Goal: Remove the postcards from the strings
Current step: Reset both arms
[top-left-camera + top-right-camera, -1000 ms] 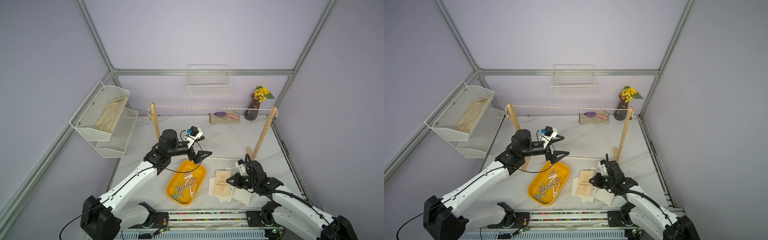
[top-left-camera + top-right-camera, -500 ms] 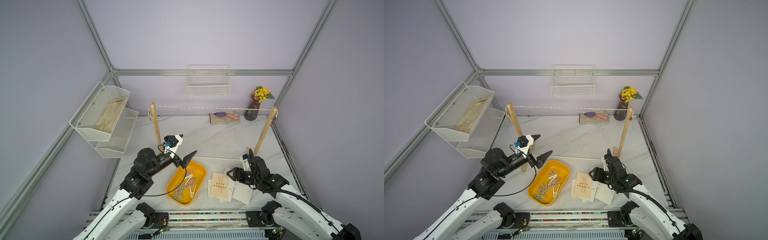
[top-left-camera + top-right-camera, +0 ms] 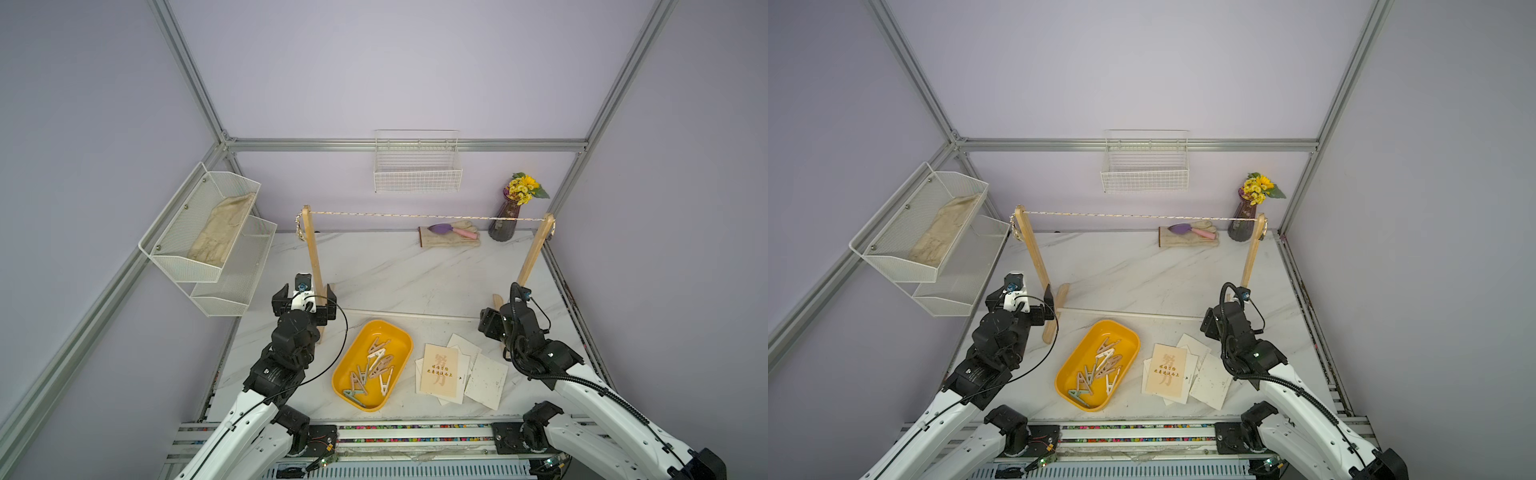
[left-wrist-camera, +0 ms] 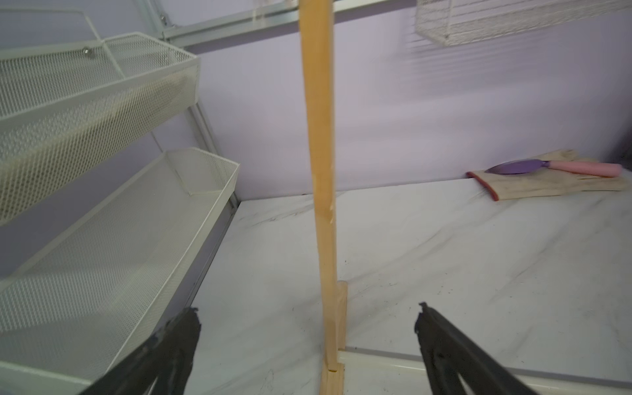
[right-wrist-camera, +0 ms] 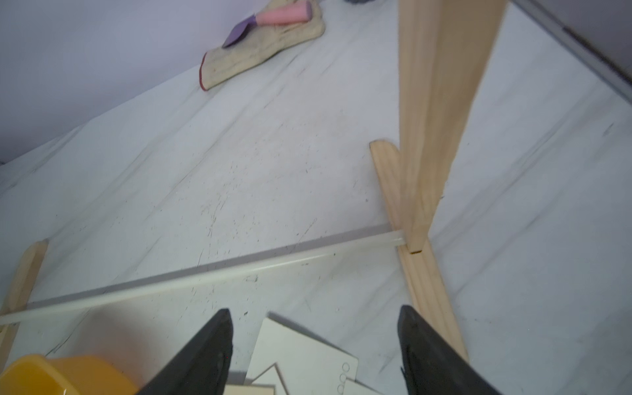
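Both arms have drawn back within the last second: in a top view the left gripper (image 3: 305,293) has quit its place above the tray (image 3: 409,345) and now sits high by the left post (image 3: 313,257), while the right gripper (image 3: 487,328) has let go and backed off the postcards (image 3: 440,372)

In both top views the string (image 3: 1142,216) runs bare from post to post, with no card or peg on it. The postcards (image 3: 1167,372) lie in a loose pile on the table (image 3: 415,282) just beside the tray, one tan face up, and the pegs (image 3: 374,365) rest in the tray

From the left wrist, the left gripper (image 4: 306,308) shows its fingers spread wide with nothing between them, and the left post (image 4: 319,136) rises straight ahead

From the right wrist, the right gripper (image 5: 314,309) also stands parted and empty, over the pile's far corner (image 5: 301,352), with the right post (image 5: 434,119) and the rod (image 5: 205,277) close by

The unpinning looks finished and the step in hand appears to be the retreat. The next move likely calls for no grasp at all, only a clean withdrawal that keeps clear of the posts, the rod and the pile
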`<action>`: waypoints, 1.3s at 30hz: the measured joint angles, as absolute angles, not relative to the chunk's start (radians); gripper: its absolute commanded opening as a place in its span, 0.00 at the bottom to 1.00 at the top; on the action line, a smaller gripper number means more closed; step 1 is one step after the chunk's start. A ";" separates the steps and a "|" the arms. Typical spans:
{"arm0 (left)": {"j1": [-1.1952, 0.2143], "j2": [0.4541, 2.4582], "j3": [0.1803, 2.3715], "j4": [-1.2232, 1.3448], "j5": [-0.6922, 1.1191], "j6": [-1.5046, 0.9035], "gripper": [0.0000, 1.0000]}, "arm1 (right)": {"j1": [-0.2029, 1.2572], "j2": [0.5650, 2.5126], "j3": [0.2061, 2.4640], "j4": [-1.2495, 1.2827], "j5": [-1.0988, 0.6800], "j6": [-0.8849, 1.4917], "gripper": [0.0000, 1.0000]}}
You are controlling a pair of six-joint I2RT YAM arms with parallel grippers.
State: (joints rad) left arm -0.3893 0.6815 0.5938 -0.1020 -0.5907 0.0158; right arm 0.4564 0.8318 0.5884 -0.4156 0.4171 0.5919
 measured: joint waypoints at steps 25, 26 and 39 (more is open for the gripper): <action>-0.180 1.053 0.327 0.355 -0.429 -0.047 1.00 | 0.392 1.126 0.220 0.725 0.582 -0.075 0.80; -0.170 1.065 0.327 0.383 -0.419 -0.042 1.00 | 0.376 1.147 0.215 0.757 0.564 -0.078 0.80; -0.063 1.383 0.330 0.687 -0.242 0.022 1.00 | 0.241 1.493 0.224 1.055 0.287 -0.051 0.80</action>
